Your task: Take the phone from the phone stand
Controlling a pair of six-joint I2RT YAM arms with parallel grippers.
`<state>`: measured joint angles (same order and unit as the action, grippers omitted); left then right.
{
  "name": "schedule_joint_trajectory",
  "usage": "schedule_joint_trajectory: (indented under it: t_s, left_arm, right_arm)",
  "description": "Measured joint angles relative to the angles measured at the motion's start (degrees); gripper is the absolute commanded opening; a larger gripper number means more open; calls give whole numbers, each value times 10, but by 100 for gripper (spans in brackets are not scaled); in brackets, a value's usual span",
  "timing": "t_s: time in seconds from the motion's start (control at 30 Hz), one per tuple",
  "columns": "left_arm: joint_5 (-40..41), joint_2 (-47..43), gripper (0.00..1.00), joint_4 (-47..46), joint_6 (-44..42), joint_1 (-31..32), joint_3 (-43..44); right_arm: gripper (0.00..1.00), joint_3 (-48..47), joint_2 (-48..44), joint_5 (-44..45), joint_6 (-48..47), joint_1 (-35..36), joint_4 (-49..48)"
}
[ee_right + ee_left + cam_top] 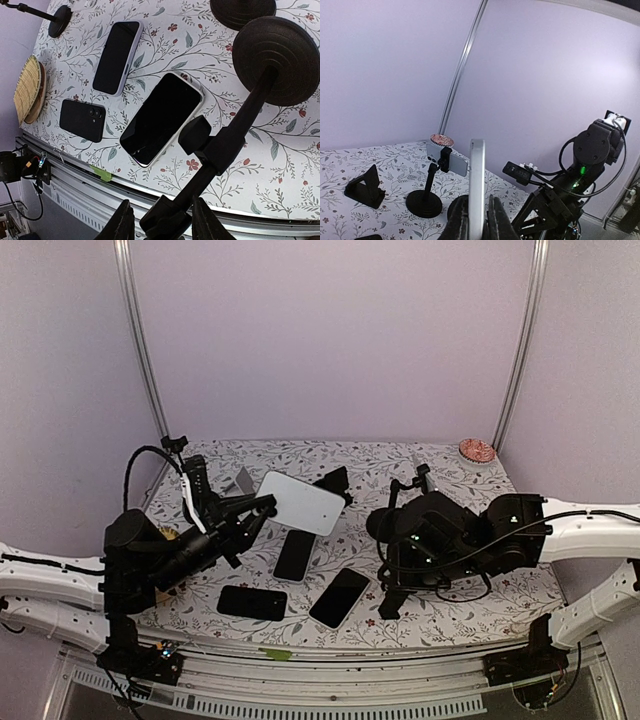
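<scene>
My left gripper (262,508) is shut on a white phone (300,502) and holds it in the air above the table's left-middle, clear of any stand. In the left wrist view the phone (477,175) stands edge-on between my fingers (497,217). My right gripper (162,222) is shut on the clamp head of a black phone stand (235,130). The stand's round base (275,60) is in the air above the floral table. No phone sits in that stand. In the top view the right gripper (390,590) is right of centre.
Three phones lie flat on the table: one black (252,602), two dark-screened (294,555) (340,597). A second stand (424,202) at the back right clamps a silver phone (456,162). A black wedge stand (332,483), a pink coaster (477,450) and a straw coaster (30,90) are there.
</scene>
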<state>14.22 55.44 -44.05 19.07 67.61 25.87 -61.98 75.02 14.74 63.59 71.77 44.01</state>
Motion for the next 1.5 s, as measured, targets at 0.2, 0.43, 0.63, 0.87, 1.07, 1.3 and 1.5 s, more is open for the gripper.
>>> schedule_joint_trajectory:
  t_s: [0.2,0.43,0.63,0.87,1.07,1.3,1.5]
  left_arm:
    - [8,-8,0,2,-1,-2,-5]
    - [9,-8,0,3,-1,-2,-5]
    - [9,-8,0,3,-1,-2,-5]
    - [8,-8,0,3,0,-2,-5]
    - [7,-8,0,3,0,-2,-5]
    - [5,-8,0,3,0,-2,-5]
    - [4,-9,0,4,0,-2,-5]
  right_arm:
    - [0,-6,-21,9,-1,-23,26]
    - [0,2,-118,-7,-7,-125,30]
    - [0,20,-177,-24,-24,-210,39]
    - [0,38,-202,-50,-50,-311,33]
    - [0,39,-206,-54,-77,-404,18]
    - [0,56,-203,-93,-97,-521,-29]
    - [0,62,-162,-166,-117,-638,-84]
